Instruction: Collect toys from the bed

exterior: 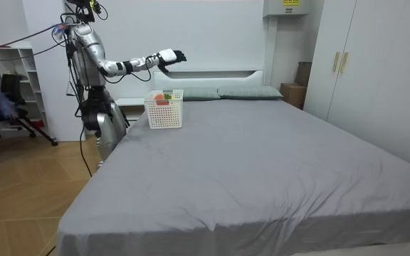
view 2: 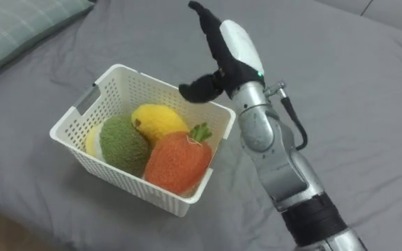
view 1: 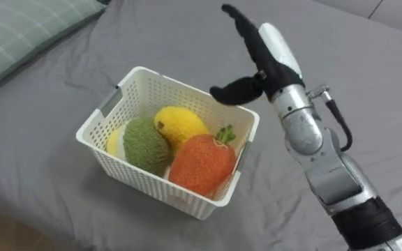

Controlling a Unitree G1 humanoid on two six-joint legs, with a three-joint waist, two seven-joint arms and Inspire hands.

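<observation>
Standing at the bedside, the robot holds its right hand (view 1: pixel 272 50) outstretched above the white basket (view 1: pixel 132 174) of plush toys (view 1: pixel 201 162), fingers straight and thumb spread wide.

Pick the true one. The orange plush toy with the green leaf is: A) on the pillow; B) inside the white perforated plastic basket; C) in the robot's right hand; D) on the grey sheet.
B: the orange plush toy sits inside the white perforated plastic basket, while the right hand hovers open and empty.
</observation>
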